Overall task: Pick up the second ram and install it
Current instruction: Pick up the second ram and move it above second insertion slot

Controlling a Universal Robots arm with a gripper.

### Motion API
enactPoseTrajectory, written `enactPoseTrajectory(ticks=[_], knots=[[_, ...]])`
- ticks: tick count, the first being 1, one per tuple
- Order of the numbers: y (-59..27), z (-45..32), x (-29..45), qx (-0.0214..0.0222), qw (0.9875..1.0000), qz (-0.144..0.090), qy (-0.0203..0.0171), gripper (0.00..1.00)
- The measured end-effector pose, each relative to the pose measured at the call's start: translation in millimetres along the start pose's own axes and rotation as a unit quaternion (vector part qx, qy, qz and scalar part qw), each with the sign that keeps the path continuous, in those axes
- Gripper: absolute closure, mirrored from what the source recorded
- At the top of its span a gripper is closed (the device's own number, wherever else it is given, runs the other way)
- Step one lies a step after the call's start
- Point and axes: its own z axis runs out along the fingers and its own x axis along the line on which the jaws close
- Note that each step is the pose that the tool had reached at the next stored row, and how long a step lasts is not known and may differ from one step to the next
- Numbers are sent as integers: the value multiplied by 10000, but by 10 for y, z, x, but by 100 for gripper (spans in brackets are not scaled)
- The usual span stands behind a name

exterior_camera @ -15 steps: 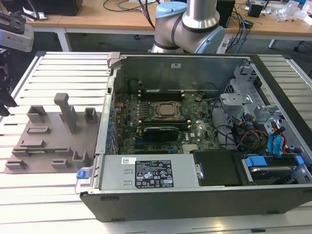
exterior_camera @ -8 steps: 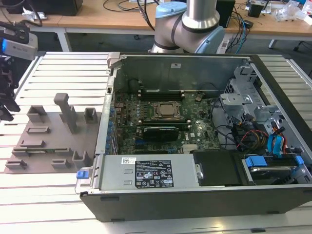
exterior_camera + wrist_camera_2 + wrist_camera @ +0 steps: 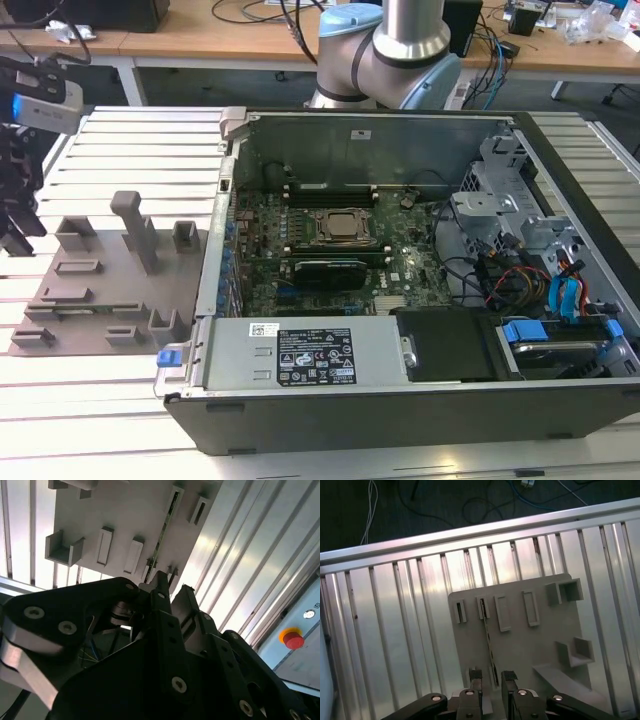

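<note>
Grey holder [image 3: 530, 650], second ram [image 3: 488, 640] edge-on in slot, gripper [image 3: 492, 680] jaws apart above it, near end obscured

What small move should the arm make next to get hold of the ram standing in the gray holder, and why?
Probably lower the gripper straight down. In the first wrist view its open fingers sit either side of the second ram, which stands on edge in the gray holder, but they look above it, not gripping.
</note>
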Motion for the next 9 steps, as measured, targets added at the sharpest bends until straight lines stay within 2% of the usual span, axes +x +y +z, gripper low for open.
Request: enactPoseTrajectory(ticks=[9], knots=[[-4, 119, 3, 0, 10000, 0, 0, 70]])
